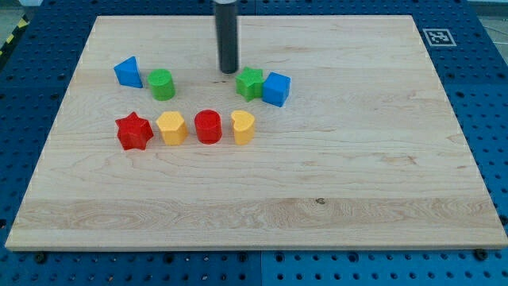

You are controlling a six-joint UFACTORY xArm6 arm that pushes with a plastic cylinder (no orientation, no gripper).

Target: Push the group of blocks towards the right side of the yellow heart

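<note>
Just left of the green star [249, 83], touching nothing — my tip [228, 71], a bare rod with no pincer to open or close. Green star and blue cube [276, 89] touching, forming the group, above and just right of the yellow heart [243, 126]. Probably light, rigid, slick plastic, apt to spin or split apart; best pushed from the view's top, near the seam. Smooth wooden board [357, 175], ample room rightward. Further left: red cylinder [208, 126], yellow block [172, 127], red star [133, 131], green cylinder [162, 83], blue block [128, 72].
</note>
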